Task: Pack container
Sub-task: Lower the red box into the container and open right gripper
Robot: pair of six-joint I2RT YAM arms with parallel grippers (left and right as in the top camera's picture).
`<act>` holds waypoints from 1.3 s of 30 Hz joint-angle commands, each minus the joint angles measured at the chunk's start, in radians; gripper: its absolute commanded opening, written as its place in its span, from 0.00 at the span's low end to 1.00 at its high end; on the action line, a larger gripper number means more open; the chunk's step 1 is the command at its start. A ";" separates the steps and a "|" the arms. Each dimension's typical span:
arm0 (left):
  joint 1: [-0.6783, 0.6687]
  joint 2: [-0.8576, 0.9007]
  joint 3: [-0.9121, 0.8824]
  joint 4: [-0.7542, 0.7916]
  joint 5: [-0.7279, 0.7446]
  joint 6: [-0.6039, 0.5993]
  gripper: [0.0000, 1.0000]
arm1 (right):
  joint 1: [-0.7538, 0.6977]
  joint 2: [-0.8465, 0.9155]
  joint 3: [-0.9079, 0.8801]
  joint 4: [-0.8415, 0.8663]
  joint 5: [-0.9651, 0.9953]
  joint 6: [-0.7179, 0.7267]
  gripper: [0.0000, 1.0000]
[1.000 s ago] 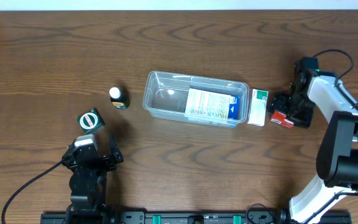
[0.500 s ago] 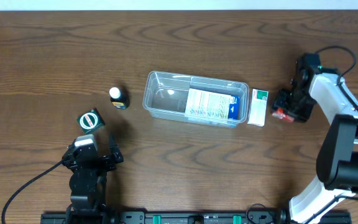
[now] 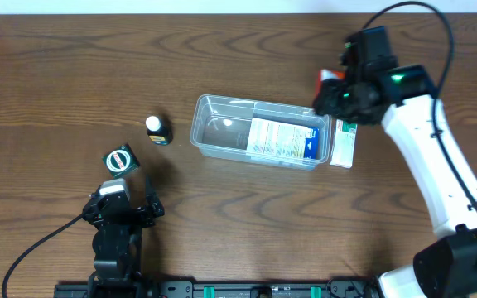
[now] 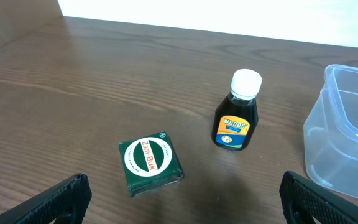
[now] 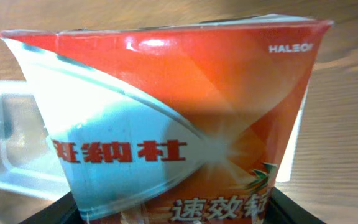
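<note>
The container (image 3: 216,126) sits mid-table with one blue box (image 3: 284,139) inside. The right gripper (image 3: 339,93) pinches a red box (image 5: 179,124) near its right end. The left gripper (image 4: 185,190) is spread. The bottle (image 3: 156,129), green box (image 3: 119,160) and white box (image 3: 344,142) are not yet packed.

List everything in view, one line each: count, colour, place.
container: one, clear, mid-table.
flat box: one, white and blue, inside container's right half.
slim box: one, white and green, beside container's right end.
bottle: one, dark, white cap, left of container.
square box: one, green, near left gripper.
red box: one, red and white, in right gripper.
table: one, brown wood.
left gripper: one, black, open, front left.
right gripper: one, black, shut on red box.
</note>
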 commanded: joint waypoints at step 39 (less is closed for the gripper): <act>0.004 0.000 -0.019 -0.011 -0.002 -0.013 0.98 | 0.106 0.164 -0.056 0.006 0.045 0.096 0.66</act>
